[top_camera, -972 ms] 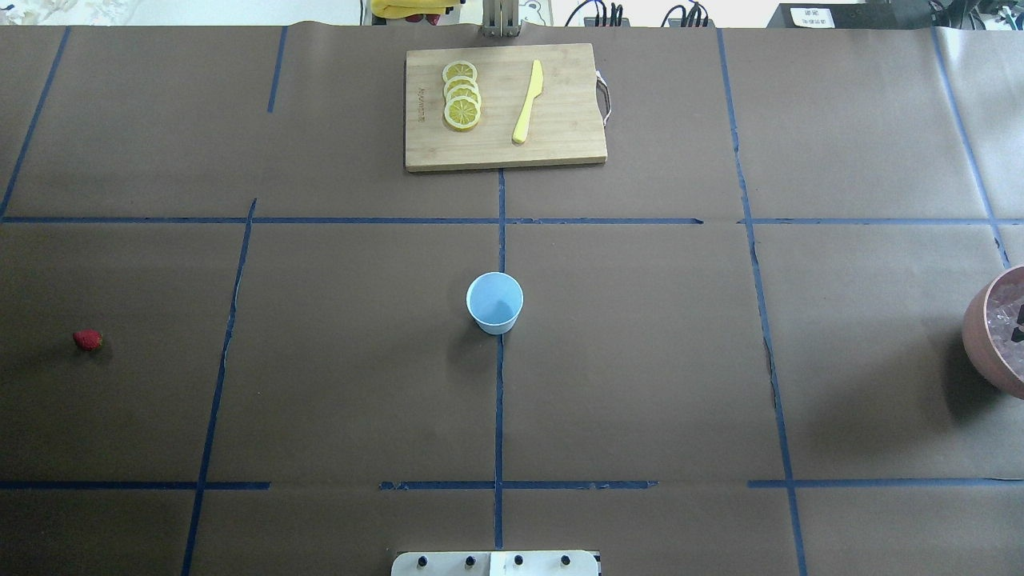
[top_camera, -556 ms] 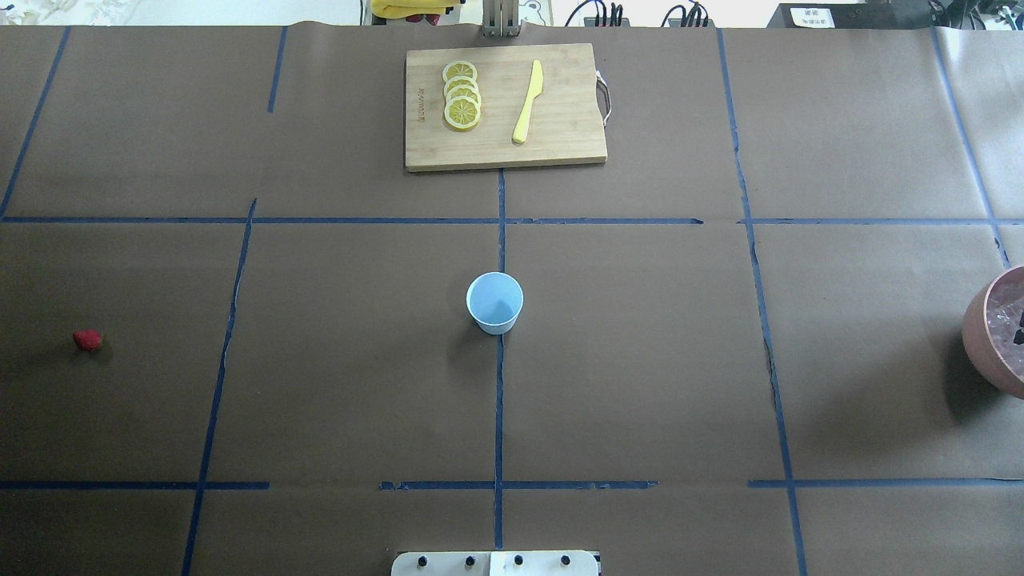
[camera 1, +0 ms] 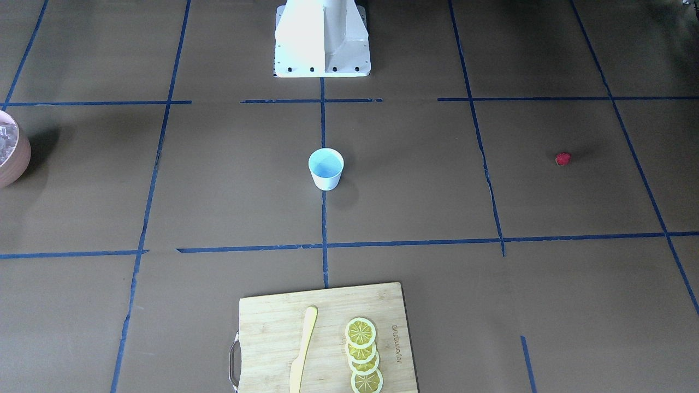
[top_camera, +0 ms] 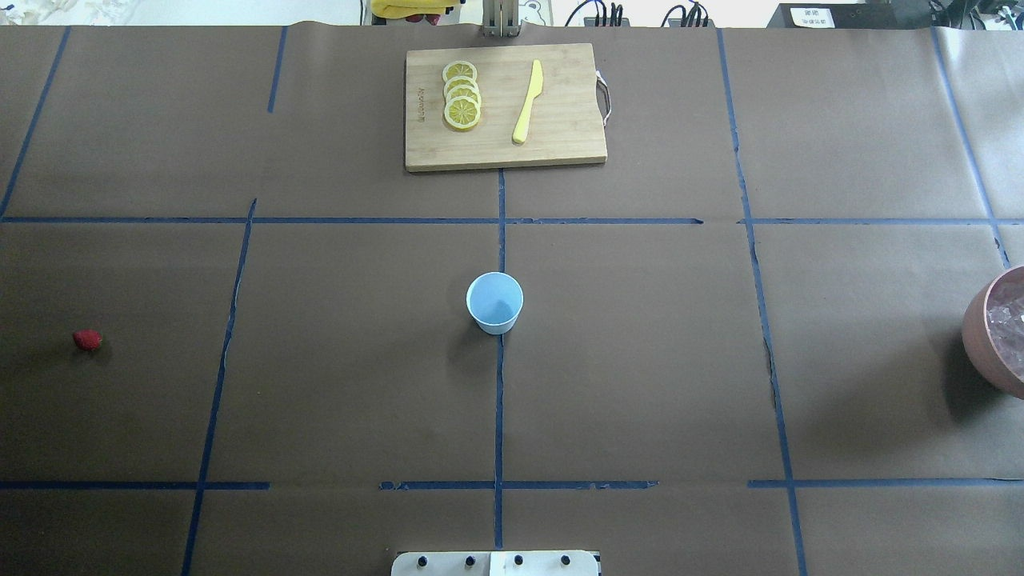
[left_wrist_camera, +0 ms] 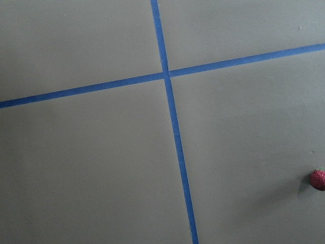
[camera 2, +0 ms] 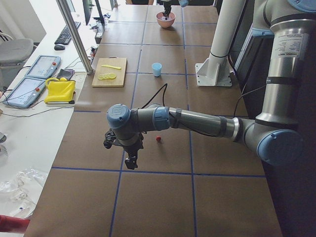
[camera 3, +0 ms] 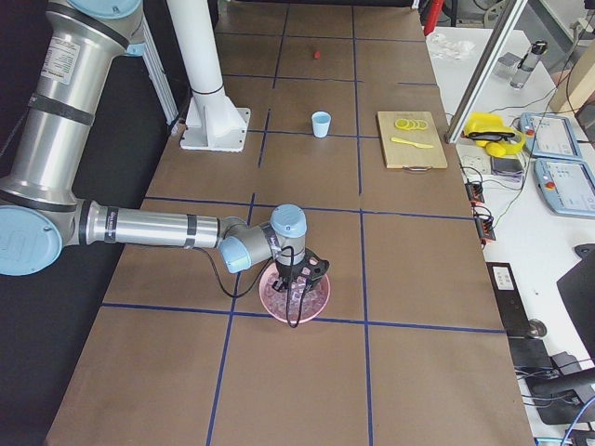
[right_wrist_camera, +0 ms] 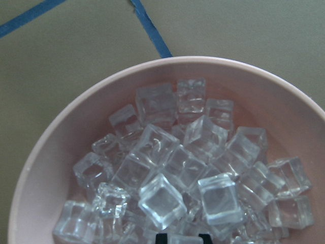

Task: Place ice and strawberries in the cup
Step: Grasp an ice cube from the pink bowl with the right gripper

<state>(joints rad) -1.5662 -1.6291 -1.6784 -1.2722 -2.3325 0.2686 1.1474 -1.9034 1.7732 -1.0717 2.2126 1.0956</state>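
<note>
The white cup (top_camera: pixel 494 302) with a pale-blue inside stands upright at the table's middle; it also shows in the front view (camera 1: pixel 326 168). One red strawberry (top_camera: pixel 87 339) lies far left on the table, at the right edge of the left wrist view (left_wrist_camera: pixel 318 180). Several clear ice cubes (right_wrist_camera: pixel 167 168) fill the pinkish-brown bowl (top_camera: pixel 986 340). My right gripper (camera 3: pixel 296 299) hangs down into that bowl; only two dark fingertips (right_wrist_camera: pixel 161 237) show, slightly apart, so I cannot tell its state. My left gripper (camera 2: pixel 131 162) hovers beside the strawberry (camera 2: pixel 158 139), not touching it; I cannot tell its state.
A wooden cutting board (top_camera: pixel 504 108) at the table's far side carries several lemon slices (top_camera: pixel 462 96) and a yellow knife (top_camera: pixel 528 101). The robot's white base (camera 1: pixel 322 38) stands at the near edge. Blue tape lines cross the brown table cover.
The dark tip of my right gripper, seen over the bowl at the overhead view's right edge, has slid out of that view. Cup and strawberry have not moved.
</note>
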